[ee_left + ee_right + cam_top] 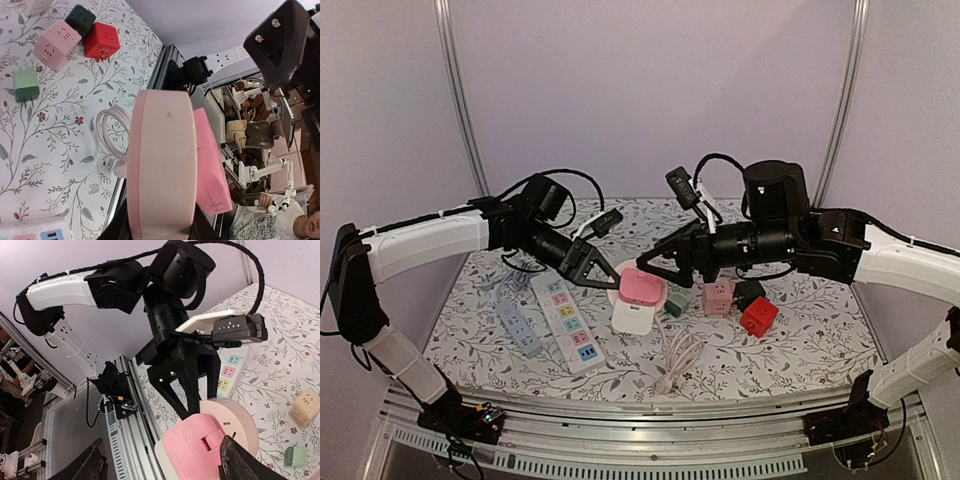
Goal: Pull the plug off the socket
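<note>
My left gripper (603,277) is shut on a pale pink round socket (160,165) and holds it above the table. Its black fingers (186,390) also show in the right wrist view, clamped on the socket's rim (239,416). A brighter pink plug (643,286) sits plugged into the socket's face (200,445) and sticks out on the right in the left wrist view (210,170). My right gripper (653,272) is open, its fingers (87,465) spread wide either side of the plug. One finger is close to the plug's edge.
A coiled white cable (678,355) lies on the table near the held socket. A white power strip (568,322) and a grey one (518,322) lie to the left. A green adapter (678,302) and pink (717,297), red (758,316) and dark (750,291) cubes lie to the right.
</note>
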`<state>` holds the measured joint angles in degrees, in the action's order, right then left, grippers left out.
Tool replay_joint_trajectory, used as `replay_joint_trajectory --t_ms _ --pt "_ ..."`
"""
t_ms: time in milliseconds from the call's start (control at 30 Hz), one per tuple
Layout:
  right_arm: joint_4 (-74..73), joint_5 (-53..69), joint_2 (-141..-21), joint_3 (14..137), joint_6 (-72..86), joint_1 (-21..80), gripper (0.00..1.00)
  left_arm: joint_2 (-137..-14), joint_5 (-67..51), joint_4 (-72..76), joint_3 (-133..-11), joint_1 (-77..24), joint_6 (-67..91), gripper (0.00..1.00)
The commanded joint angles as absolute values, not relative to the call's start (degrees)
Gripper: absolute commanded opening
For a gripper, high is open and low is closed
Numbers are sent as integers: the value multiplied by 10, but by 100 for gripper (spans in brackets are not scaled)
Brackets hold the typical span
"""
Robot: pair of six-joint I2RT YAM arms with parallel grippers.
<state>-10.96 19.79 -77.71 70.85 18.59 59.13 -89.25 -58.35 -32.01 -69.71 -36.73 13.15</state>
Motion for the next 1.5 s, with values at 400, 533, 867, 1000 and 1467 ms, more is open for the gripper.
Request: replay_joint_trajectory --t_ms 400,533,867,1000,1467 --pt "-253 -247 -858 741 -23 746 84 -893 -614 -297 -716 -358 147 0" --pt "-239 -318 -871 743 -53 769 85 -893 -616 -297 -716 -358 148 0" --pt "-205 -453 -875 745 -57 780 82 -892 -617 -297 -715 -359 148 0" --pt "-197 -426 -869 746 -58 780 77 -893 -621 -298 -715 -365 145 0" --pt "-183 -399 -855 746 -72 774 63 -898 -628 -341 -728 -393 101 0"
